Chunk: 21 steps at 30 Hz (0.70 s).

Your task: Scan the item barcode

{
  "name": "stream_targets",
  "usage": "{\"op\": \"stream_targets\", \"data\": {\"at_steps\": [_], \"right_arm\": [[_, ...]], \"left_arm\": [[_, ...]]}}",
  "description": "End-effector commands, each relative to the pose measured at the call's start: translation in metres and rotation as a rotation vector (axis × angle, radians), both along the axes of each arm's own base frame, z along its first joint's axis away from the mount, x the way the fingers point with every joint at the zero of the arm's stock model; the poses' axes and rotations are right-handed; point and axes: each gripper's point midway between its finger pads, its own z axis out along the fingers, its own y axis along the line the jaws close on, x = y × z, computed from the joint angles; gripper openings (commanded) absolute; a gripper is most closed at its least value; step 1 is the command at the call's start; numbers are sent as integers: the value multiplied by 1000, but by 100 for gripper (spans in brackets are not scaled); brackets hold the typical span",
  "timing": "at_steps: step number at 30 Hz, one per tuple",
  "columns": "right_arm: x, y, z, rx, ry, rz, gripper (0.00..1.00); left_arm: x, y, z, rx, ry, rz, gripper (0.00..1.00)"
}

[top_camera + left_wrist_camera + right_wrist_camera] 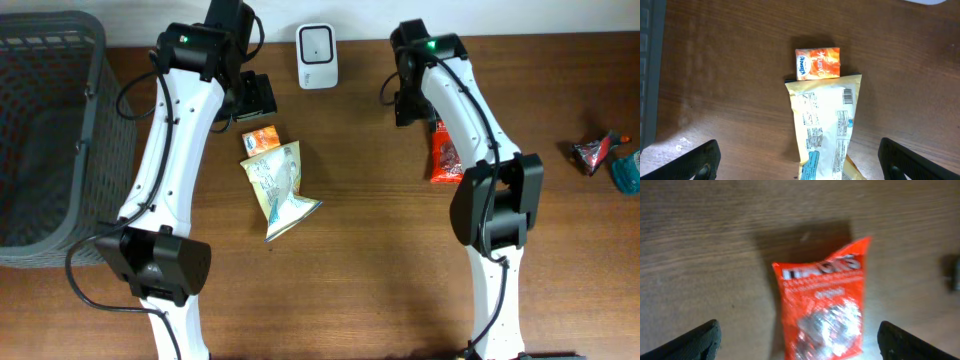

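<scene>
A: From above, what lies where?

B: The scanner [317, 43] stands at the table's [380, 260] back edge, about midway along, and the basket [40, 130] fills the left end. The left arm [175, 130] reaches over a yellow pouch [277, 185] and a small orange pack [260, 139], just in front and left of the scanner. The right arm [470, 110] covers part of a red bag [445, 160], to the scanner's right. Two wrappers [600, 152] sit at the right edge, well apart from the rest.

A: And the left wrist?

B: The left gripper [800, 165] hangs over the pouch with its jaws spread wide and nothing between them. The pack touches the pouch's far end. The pouch lies with its printed panel up, and what looks like a barcode sits near one corner.

A: The right wrist?

B: The right gripper [800, 340] is spread just as wide and is also empty. The bag lies flat on the table straight below it, blurred. I see no barcode on that face, so I'd guess it needs turning before the scanner can read it.

A: Which one is being scanned?

B: I can't tell. Each gripper is lined up above its own item, and neither is gripped.
</scene>
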Motion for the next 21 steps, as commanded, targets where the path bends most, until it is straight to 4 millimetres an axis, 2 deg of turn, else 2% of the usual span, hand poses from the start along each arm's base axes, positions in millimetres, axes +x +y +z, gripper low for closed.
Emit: {"op": "stream_targets", "data": {"at_steps": [1,6,7,9,12,16,17,18,19,21], "right_arm": [[-4,-6,-36,39,46,-3,99],[-4,-25,-61,-41,29,-24,95],[-6,-30,-64,-40,32,-35,91],[-5,-38,-65,-40,29,-50,86],[-4,-52,-66,-35,23,-80,84],[-4,-52,-82,11,40,-91,70],[-4,-50,-85,25,43,-90,58],[-2,-43,-88,64,40,-86,29],[1,-40,-87,87,28,-86,15],[8,-32,-77,130,0,-79,4]], "left_arm": [[0,2,13,-5,-35,5,99],[0,2,13,-5,-35,5,99],[0,2,13,-5,-35,5,99],[0,2,13,-5,-35,5,99],[0,2,13,-5,-35,5,99],[0,2,13,-5,-35,5,99],[0,2,13,-5,-35,5,99],[0,2,13,-5,-35,5,99],[0,2,13,-5,-35,5,99],[0,2,13,-5,-35,5,99]]}}
